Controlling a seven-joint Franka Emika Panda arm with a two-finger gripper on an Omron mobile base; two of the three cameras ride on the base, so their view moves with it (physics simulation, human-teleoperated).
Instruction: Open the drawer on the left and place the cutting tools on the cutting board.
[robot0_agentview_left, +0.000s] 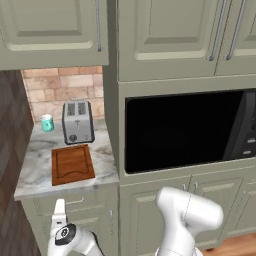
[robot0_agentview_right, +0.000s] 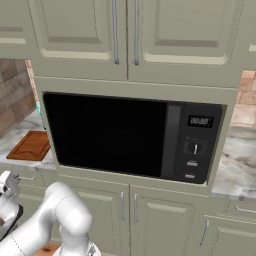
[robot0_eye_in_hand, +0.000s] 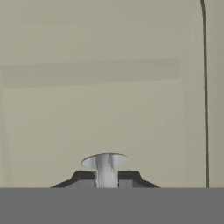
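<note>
1. End effector: in the hand view the gripper (robot0_eye_in_hand: 106, 177) is closed tight on the drawer's silver bar handle (robot0_eye_in_hand: 105, 166), one dark fingertip on each side of the bar.
2. Task item: the drawer (robot0_agentview_left: 67, 205) sits directly under the marble counter (robot0_agentview_left: 35, 167), at roughly 7 o'clock in the left base view. Its front looks flush with the cabinet face, so it is judged not yet opened.
3. Destination: the cutting board (robot0_agentview_left: 73, 163) lies on the counter just above the drawer, with the toaster (robot0_agentview_left: 77, 121) behind it at 12 o'clock and a teal cup (robot0_agentview_left: 47, 122) beside the toaster. No cutting tools are visible on the board.
4. Step in hand, as judged: pull the drawer open.
5. Recommended execution: draw straight back, square to the front panel, keeping the wrist level so the handle does not slip out of the fingers.
6. Risk: an angled pull may bind the drawer or drag the fingers off the bar.
</note>
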